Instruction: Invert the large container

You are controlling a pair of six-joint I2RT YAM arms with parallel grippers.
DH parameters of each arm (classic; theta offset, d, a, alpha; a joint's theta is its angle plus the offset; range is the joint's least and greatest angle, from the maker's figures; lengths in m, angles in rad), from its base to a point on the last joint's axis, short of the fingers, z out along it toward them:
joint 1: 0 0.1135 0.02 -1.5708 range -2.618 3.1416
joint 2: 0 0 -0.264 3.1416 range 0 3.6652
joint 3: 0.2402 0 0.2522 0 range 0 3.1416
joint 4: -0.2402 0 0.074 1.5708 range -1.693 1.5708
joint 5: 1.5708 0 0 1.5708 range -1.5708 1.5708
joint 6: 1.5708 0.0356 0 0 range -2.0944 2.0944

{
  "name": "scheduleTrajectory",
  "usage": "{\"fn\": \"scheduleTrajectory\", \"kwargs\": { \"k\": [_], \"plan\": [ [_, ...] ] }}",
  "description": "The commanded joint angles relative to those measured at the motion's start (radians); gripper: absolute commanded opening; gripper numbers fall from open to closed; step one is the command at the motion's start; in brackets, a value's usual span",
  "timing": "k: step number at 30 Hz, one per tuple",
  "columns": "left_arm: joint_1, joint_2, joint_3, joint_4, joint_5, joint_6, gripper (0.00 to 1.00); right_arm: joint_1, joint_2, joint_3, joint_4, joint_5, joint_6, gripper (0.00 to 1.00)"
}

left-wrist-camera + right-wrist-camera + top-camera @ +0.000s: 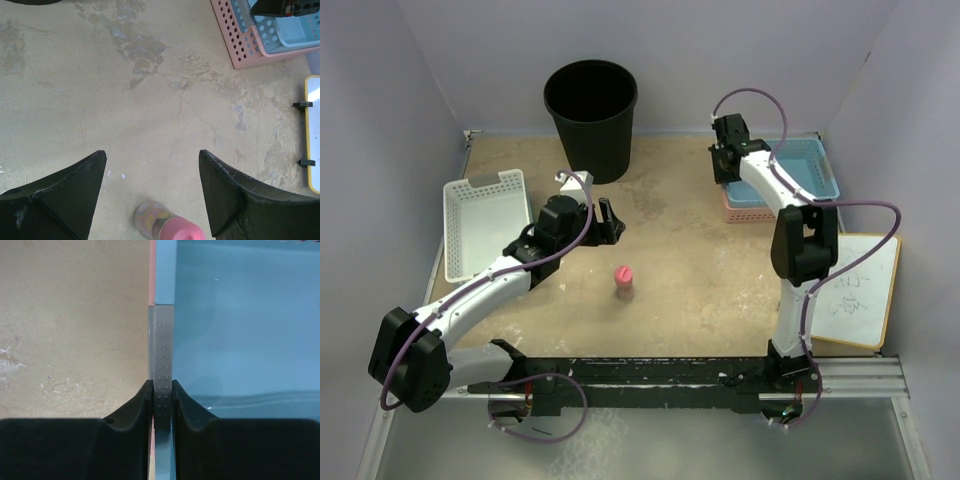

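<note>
The large container [590,115] is a tall black tapered bin. It stands upright, open end up, at the back of the table. A sliver of it shows at the top left of the left wrist view [30,1]. My left gripper [616,222] is open and empty, low over the table in front of the bin and apart from it; in the left wrist view [152,152] a pink-capped bottle on the table shows between the jaws. My right gripper [723,172] is far to the bin's right. In the right wrist view [162,385] it is shut on the grey dotted strip [162,340] on the blue basket's left rim.
The blue basket [810,168] sits nested in a pink basket [745,212] at the back right. A white basket [485,220] lies at the left. A small pink-capped bottle [624,282] stands mid-table, below my left jaws [165,225]. A whiteboard [860,290] lies at the right.
</note>
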State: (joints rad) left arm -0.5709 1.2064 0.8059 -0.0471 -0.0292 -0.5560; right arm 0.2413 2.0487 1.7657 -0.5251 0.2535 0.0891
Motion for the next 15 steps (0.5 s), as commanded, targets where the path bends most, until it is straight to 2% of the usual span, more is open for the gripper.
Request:
{"fn": "scheduleTrajectory", "kwargs": {
  "k": [1,3,6,9,15],
  "plan": [
    [-0.001,-0.014,0.049,-0.002,-0.032,0.024,0.72,0.002,-0.074,0.06,0.001,0.04,-0.006,0.12],
    [-0.001,-0.02,0.051,-0.003,-0.039,0.025,0.72,0.002,-0.108,0.089,-0.011,0.044,-0.006,0.05],
    [-0.001,-0.027,0.054,-0.01,-0.042,0.028,0.72,0.003,-0.168,0.143,-0.016,0.086,-0.029,0.0],
    [-0.001,-0.02,0.066,-0.043,-0.035,0.036,0.72,0.003,-0.222,0.186,-0.011,0.105,-0.028,0.0],
    [0.0,-0.07,0.054,-0.056,-0.087,0.013,0.72,0.023,-0.346,0.222,-0.01,0.007,-0.003,0.0]
  ]
}}
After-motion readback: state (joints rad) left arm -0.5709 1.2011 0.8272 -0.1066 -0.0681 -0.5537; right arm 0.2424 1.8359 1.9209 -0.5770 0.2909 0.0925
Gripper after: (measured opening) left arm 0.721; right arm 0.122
